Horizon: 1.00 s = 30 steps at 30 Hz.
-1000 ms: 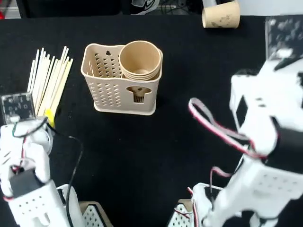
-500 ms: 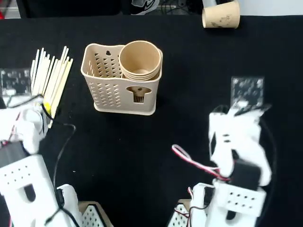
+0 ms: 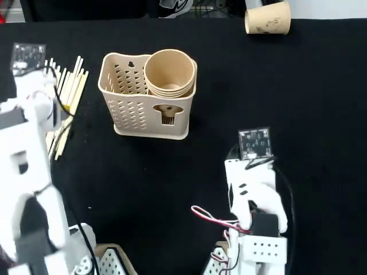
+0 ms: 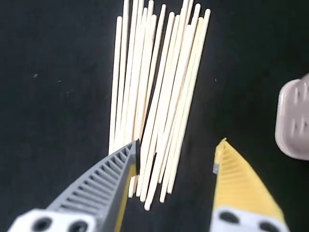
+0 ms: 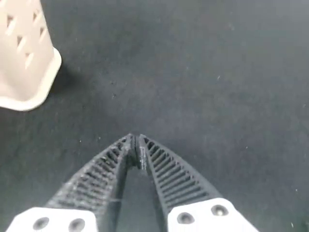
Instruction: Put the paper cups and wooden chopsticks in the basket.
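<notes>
Chopstick pickup step: left tool (image 4: 176,145) spread apart over the wooden chopsticks' (image 4: 154,92) near ends, basket (image 4: 292,121) off beside it, right tool (image 5: 135,141) closed together; next likely needs lowering and clamping

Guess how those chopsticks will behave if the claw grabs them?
The chopsticks look thin, stiff and light. They lie loose and fanned, so some will probably roll or slip free. The open left gripper spans only part of the bundle, so it likely lifts just some.

Black cloth-covered table (image 3: 287,80); pale strip (image 3: 332,8) beyond far edge, possibly floor; dark clutter (image 3: 86,8) behind.
</notes>
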{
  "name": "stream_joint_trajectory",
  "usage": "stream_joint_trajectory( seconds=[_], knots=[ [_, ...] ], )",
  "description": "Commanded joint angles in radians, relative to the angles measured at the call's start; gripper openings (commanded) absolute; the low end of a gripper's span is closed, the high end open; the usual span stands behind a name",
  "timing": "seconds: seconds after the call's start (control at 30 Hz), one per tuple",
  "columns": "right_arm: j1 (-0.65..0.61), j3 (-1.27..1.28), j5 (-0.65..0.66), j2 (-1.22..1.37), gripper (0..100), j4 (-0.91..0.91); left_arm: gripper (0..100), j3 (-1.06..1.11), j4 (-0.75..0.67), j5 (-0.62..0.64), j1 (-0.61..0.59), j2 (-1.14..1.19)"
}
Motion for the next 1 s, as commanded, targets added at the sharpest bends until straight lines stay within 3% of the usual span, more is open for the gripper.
stream_joint_trajectory(
  seconds=[0.0,0.2,0.73,0.97],
  knots=[
    [-0.002,0.004,0.008,-0.094,1.5,0.041,27,-0.237,-0.006,0.02,0.001,0.249],
    [0.012,0.002,0.008,-0.114,1.5,0.075,27,-0.522,0.032,0.02,0.01,0.582],
    [0.012,0.002,0.009,-0.11,1.5,0.078,27,-1.633,0.404,0.055,0.025,1.459],
    [0.012,0.002,0.009,-0.11,1.5,0.078,27,-2.006,0.559,0.04,0.027,1.74]
  ],
)
